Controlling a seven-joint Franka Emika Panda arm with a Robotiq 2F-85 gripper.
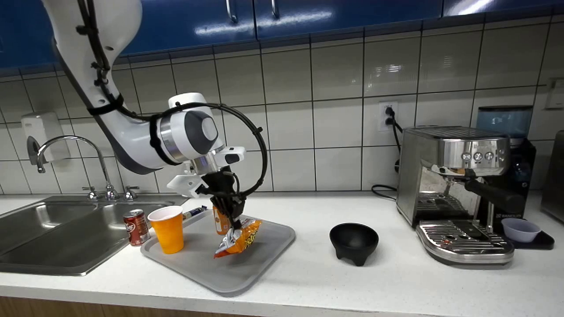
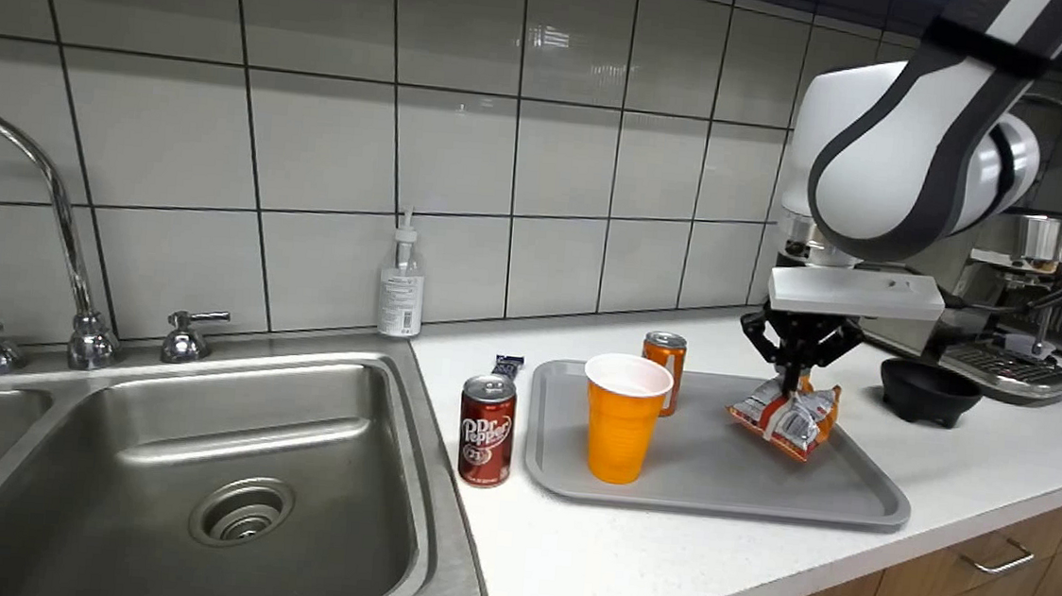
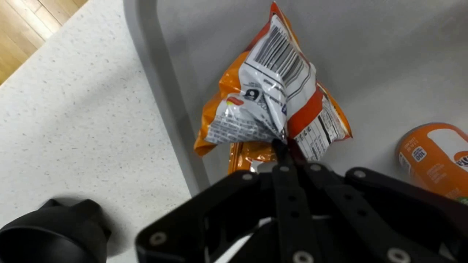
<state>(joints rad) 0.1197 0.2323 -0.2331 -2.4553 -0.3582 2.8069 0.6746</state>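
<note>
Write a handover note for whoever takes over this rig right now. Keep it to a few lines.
End effector: shut on the snack bag, pinching it into folds.
Where: the bag is tilted over the gray tray; whether its lower edge touches is unclear.
Nearby: orange can and orange cup upright on the tray; Dr Pepper can and black bowl off it, on opposite sides.
Done: bag gripped.
Remaining: bag not yet released.
</note>
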